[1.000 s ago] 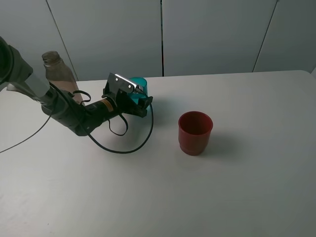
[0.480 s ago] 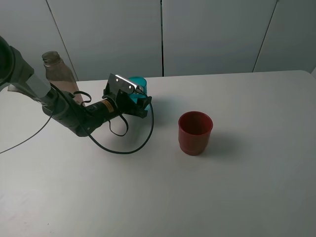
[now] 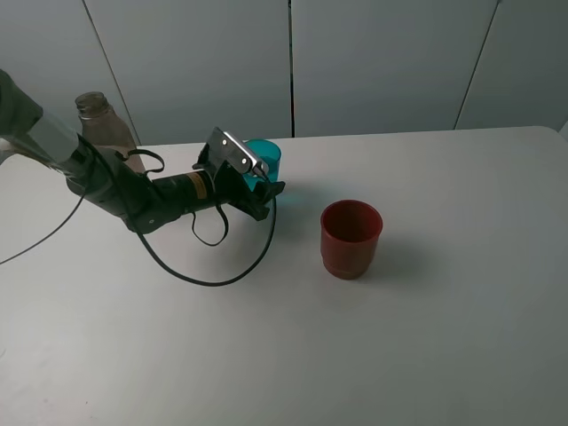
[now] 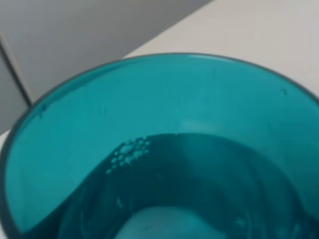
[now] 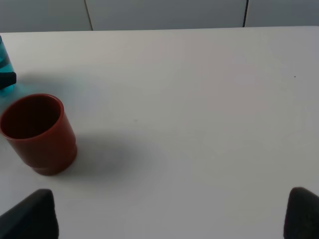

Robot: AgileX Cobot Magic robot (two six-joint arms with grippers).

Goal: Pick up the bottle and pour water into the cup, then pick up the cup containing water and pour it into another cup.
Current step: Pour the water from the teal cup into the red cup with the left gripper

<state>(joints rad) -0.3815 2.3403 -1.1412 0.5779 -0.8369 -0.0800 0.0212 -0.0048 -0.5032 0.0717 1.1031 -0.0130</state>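
At the upper left of the high view we see the bottle (image 3: 99,124) upright on the table (image 3: 444,337), partly behind the left arm. To its right, the left gripper (image 3: 257,179) is clamped around the teal cup (image 3: 264,158) — its wrist view shows water (image 4: 189,169) inside. Right of centre the red cup (image 3: 351,238) stands well apart, and the right gripper (image 5: 165,216) — seen only in its own wrist view — has its fingertips spread wide.

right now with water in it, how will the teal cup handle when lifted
The teal cup likely feels heavier than its size suggests: water fills its lower part. With no lid, a jerk could slosh it out. Its smooth wall may slip in the left gripper.
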